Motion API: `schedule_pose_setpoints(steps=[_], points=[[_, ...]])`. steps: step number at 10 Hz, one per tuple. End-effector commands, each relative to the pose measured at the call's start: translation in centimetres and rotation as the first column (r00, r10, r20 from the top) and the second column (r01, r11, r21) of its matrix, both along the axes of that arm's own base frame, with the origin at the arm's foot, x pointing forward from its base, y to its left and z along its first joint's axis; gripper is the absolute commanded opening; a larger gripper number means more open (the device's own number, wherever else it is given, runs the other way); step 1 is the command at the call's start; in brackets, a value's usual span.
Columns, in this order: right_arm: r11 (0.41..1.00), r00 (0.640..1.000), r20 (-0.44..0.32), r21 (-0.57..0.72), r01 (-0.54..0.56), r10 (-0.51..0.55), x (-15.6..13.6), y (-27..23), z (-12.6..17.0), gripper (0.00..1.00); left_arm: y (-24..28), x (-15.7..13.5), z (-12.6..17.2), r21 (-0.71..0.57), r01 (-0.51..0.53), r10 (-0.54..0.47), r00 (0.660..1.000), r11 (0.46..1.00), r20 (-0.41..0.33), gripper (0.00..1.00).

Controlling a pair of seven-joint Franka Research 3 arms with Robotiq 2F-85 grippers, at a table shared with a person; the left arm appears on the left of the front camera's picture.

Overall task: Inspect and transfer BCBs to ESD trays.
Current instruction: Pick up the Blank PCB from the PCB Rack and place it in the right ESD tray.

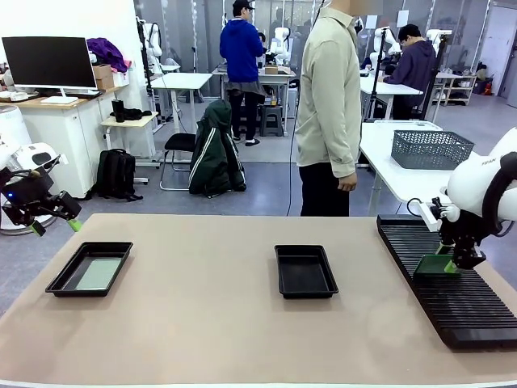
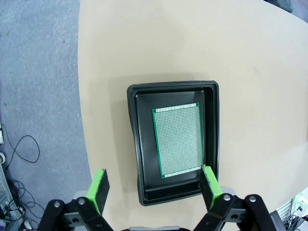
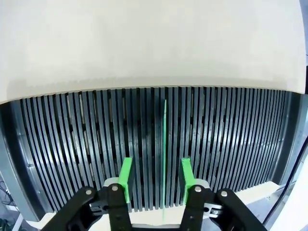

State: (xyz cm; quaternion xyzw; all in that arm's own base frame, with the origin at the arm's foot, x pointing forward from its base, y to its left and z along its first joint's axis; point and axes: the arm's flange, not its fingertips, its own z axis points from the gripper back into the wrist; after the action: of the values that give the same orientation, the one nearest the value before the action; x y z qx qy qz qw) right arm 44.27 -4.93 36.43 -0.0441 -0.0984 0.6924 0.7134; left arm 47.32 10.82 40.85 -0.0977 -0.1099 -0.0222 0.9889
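A tan table stands in a workshop of desks, with a person at its far side. The left ESD tray holds a flat BCB. The middle ESD tray shows its bare floor. The left gripper gapes wide, holding nothing. In the slotted rack, another BCB stands on edge between the right gripper's part-open jaws, clear of both.

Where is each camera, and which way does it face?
Front view: between the arms, across the beige table toward a person; left gripper, right gripper show.
Left wrist view: down onto a shallow black plastic tray holding a green circuit board; own gripper below.
Right wrist view: down onto a black slotted rack; gripper straddles a thin green board.
Shared: that tray, front and left wrist.
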Motion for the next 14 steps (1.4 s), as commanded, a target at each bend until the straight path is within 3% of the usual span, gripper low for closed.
schedule_pose_setpoints(steps=[1,14], points=[[0.999,0.999,-0.019,-0.036,0.026,-0.027,-0.14,-0.02,0.17,0.45,0.00,-0.11,-0.09,-0.005,-0.008,0.008,1.000,1.000,0.006,1.00],[0.998,0.998,-0.035,-0.052,0.041,-0.043,0.03,-0.15,0.21,0.01,0.00,-0.11,-0.09,-0.005,-0.008,0.008,1.000,1.000,0.006,1.00]])
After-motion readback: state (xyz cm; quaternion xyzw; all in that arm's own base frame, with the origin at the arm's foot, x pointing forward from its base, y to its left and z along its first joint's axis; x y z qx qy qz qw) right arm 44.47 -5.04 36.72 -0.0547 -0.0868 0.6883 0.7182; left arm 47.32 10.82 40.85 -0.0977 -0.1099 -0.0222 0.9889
